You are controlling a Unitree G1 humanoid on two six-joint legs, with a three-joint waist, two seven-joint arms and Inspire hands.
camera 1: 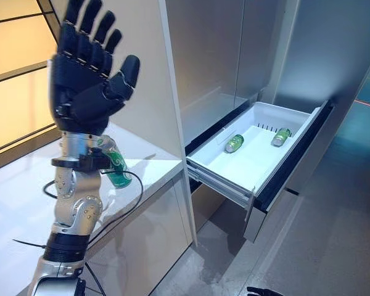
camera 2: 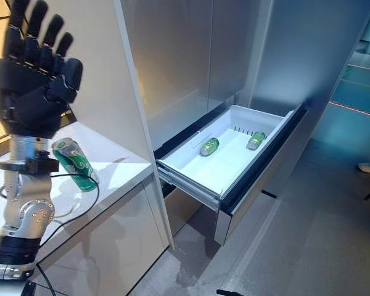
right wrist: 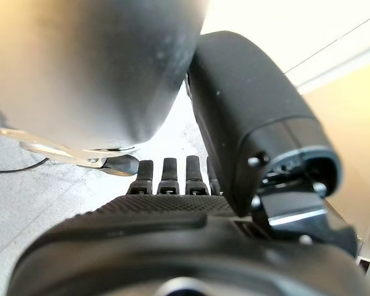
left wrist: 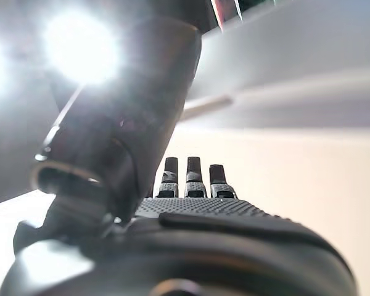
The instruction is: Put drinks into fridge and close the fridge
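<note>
The left hand (camera 1: 86, 80) is raised above the white tabletop (camera 2: 120, 163) with its fingers (camera 1: 89, 24) straight and spread, grasping nothing. A green can (camera 2: 74, 163) sits tilted on the tabletop just behind that arm, while two more green cans (camera 1: 234, 143) (camera 1: 281, 137) lie on their sides, apart from each other, in the fridge's white pulled-out drawer (camera 1: 219, 171). The right hand (right wrist: 172, 206) shows clearly only in its wrist view, fingers straight and empty.

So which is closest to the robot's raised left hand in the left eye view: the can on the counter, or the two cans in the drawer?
From the left hand:
1. Counter can, just below the hand.
2. Left drawer can, mid-drawer.
3. Right drawer can, farther along.
</note>
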